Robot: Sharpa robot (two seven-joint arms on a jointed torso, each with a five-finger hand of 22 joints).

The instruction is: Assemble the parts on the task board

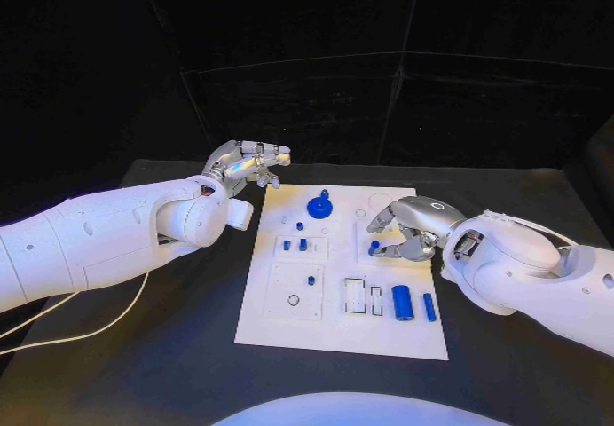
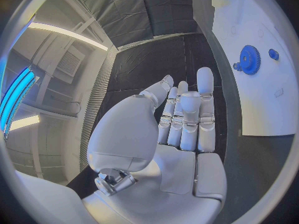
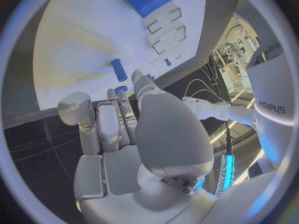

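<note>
The right hand [image 1: 407, 232] reaches for a small blue peg [image 1: 373, 248] on the task board [image 1: 341, 337], where a loose grip could drop it; the left hand [image 1: 246, 164] hovers empty, fingers apart.

Bright board, dark surroundings; wrist views fisheye-bent.

The right hand [image 3: 118, 129] reaches over the white task board [image 3: 81, 59] near a blue peg [image 3: 119, 69].

Black table [image 1: 179, 355] — dark curtain [image 1: 384, 89] behind
</note>
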